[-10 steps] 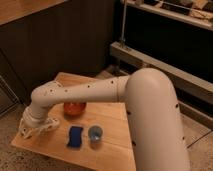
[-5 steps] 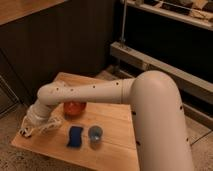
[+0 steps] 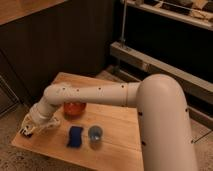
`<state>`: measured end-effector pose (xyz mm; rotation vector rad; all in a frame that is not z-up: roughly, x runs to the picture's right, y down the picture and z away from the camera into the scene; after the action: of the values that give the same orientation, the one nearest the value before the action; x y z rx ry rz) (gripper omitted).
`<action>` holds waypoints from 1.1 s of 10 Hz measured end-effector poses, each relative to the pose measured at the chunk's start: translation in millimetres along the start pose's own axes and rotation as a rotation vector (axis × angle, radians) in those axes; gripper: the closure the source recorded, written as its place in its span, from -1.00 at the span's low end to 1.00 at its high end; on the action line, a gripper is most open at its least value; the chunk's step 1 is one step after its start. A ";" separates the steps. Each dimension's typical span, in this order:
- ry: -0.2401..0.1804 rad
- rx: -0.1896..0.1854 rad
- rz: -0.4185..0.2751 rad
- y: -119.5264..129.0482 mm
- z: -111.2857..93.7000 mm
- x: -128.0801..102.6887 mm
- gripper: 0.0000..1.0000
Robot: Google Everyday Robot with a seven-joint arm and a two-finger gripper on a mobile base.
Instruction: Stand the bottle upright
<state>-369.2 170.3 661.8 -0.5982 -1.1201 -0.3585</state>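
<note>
My white arm reaches from the right across the small wooden table (image 3: 120, 125) to its left end. The gripper (image 3: 34, 126) hangs well above the table's left edge. A small dark shape (image 3: 25, 131) lies right at the gripper, close to the table top; it may be the bottle, but most of it is hidden by the gripper. I cannot tell whether it lies flat or is tilted, or whether the gripper has hold of it.
A dark-blue sponge (image 3: 75, 136) lies flat in the front middle of the table. A round blue-grey cup (image 3: 95, 133) stands just right of it. An orange-red round object (image 3: 74, 107) sits behind them under the arm. Dark walls and metal shelving (image 3: 165, 60) stand behind.
The arm's wrist section has shifted slightly to the right, while the gripper stays well above the table's left edge. The sponge, cup and orange object have not moved.
</note>
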 end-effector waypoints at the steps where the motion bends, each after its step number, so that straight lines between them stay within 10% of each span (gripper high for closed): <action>1: -0.017 0.012 0.001 -1.1 -1.5 -1.3 0.52; 11: -0.125 0.089 0.075 -4.4 -20.1 1.5 0.52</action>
<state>-356.4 154.6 658.2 -0.5888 -1.2234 -0.2075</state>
